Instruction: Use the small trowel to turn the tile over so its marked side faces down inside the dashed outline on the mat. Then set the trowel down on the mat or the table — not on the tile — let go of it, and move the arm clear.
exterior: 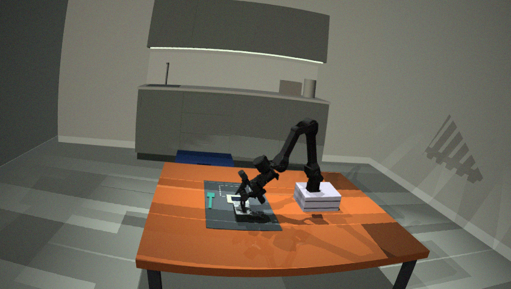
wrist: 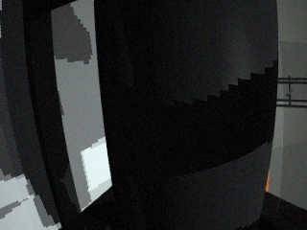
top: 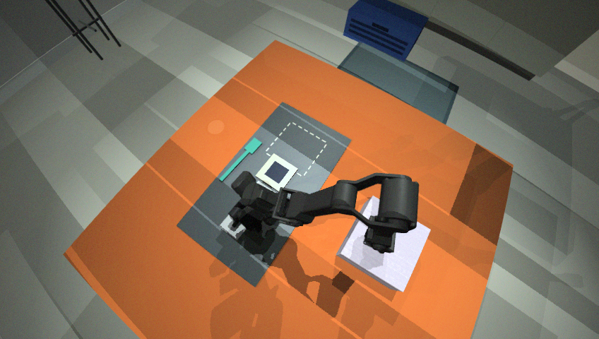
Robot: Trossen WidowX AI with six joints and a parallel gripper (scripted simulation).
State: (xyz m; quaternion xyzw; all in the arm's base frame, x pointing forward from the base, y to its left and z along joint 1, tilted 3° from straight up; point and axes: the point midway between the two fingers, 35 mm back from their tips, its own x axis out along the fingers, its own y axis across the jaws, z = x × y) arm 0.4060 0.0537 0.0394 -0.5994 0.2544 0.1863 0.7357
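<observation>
The tile point(top: 263, 172) point(exterior: 228, 198) lies on the dark mat point(top: 210, 210) point(exterior: 219, 219) with its dark square facing up. It lies at the near edge of the dashed outline point(top: 292, 123) point(exterior: 219, 186), mostly outside it. My gripper point(top: 244, 220) point(exterior: 243, 205) is shut on the small trowel, low over the near half of the mat. The trowel's light grey blade point(top: 228, 224) point(exterior: 238, 211) shows beside the fingers, with its far end close to the tile's near edge. The arm hides the handle and whether blade and tile touch. Dark gripper parts fill most of the wrist view.
A teal spatula-shaped tool point(top: 253, 145) point(exterior: 210, 195) lies along the mat's left edge, left of the tile. The arm stands on a pale block point(top: 414, 251) point(exterior: 322, 206) to the right of the mat. A blue box point(top: 384, 29) point(exterior: 204, 157) is beyond the orange table.
</observation>
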